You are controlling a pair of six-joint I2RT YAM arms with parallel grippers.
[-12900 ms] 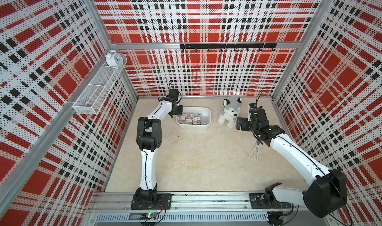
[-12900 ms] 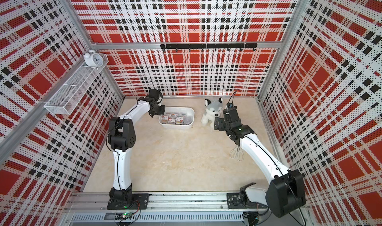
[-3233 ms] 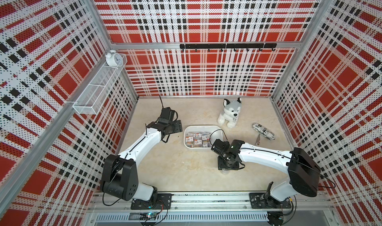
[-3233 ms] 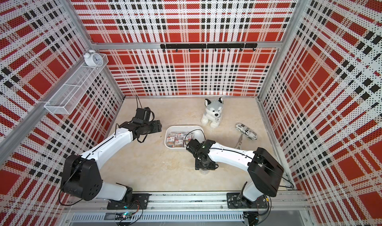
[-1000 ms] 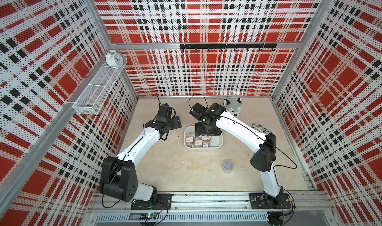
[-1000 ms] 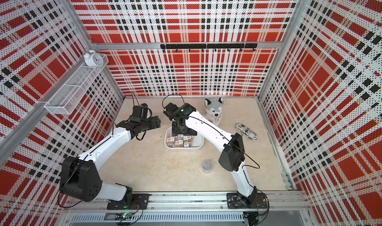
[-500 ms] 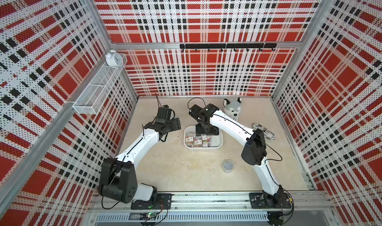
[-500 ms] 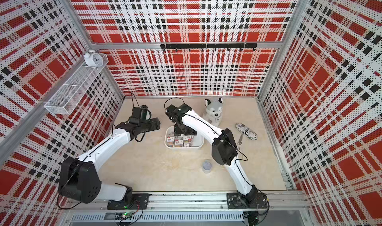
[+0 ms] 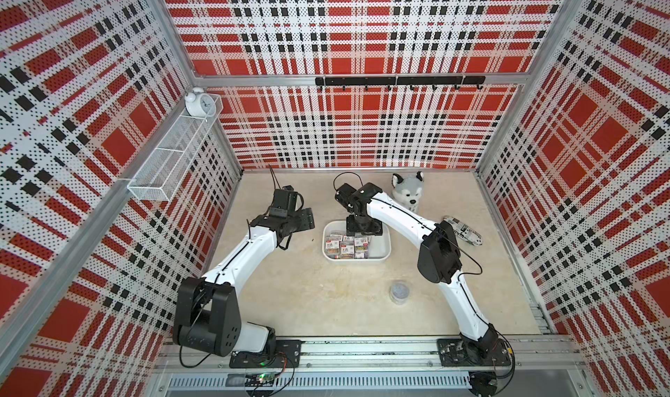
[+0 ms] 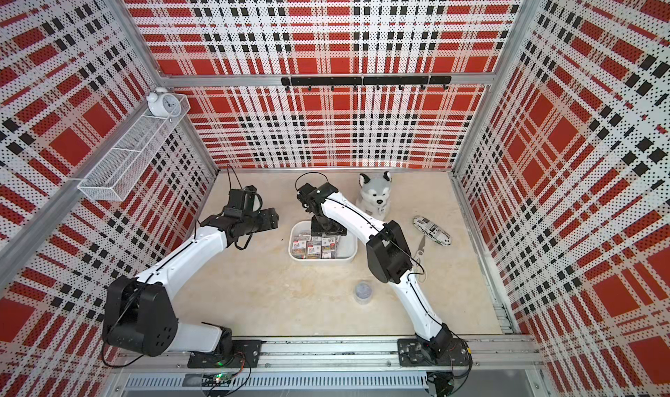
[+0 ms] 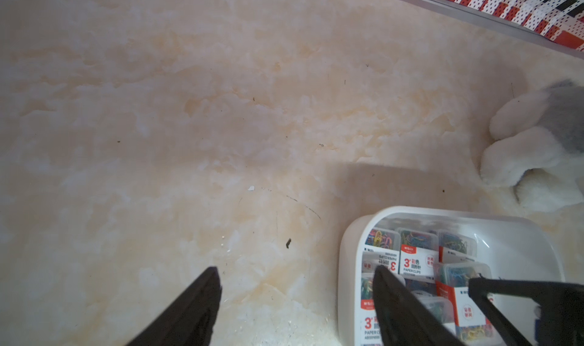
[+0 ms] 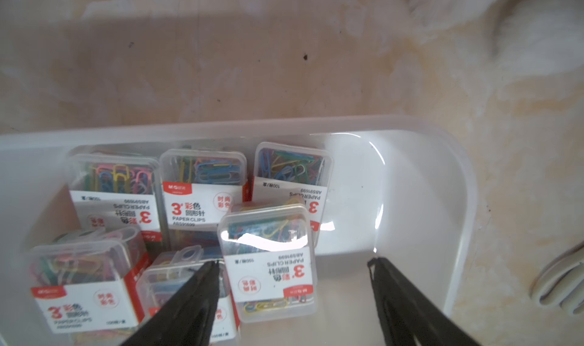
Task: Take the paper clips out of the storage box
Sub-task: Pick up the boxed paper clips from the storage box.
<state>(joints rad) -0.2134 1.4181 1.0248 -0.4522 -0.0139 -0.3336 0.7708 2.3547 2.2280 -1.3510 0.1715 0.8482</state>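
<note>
The paper clips [image 12: 202, 186], small clear rectangular plastic cases of multicoloured clips with white-and-red labels, sit packed inside the shallow white plastic storage box [image 9: 382, 244]. One small round clear tub of grey contents [image 9: 399, 291] stands on the tabletop, well apart from the box on the side toward the arm bases. My right pincer [image 12: 294, 263] is down inside the box with its jaws apart, straddling a case [image 12: 268, 233] that lies tilted on top of its neighbours. One fingertip is at that case's edge and the other stands clear of it. My worry is that the slick, leaning case twists or squirts out as I close, or that the near finger snags the case beside it. The left pincer [image 11: 297, 270] hangs spread and empty beside the box's left flank, so nothing pins the box. I judge it could slide on the smooth, cream marbled tabletop [image 9: 308, 297]. A grey-and-white plush dog [image 9: 408, 192] sits just behind the box, and red, white and black plaid perforated walls [image 9: 362, 141] close the cell in.
</note>
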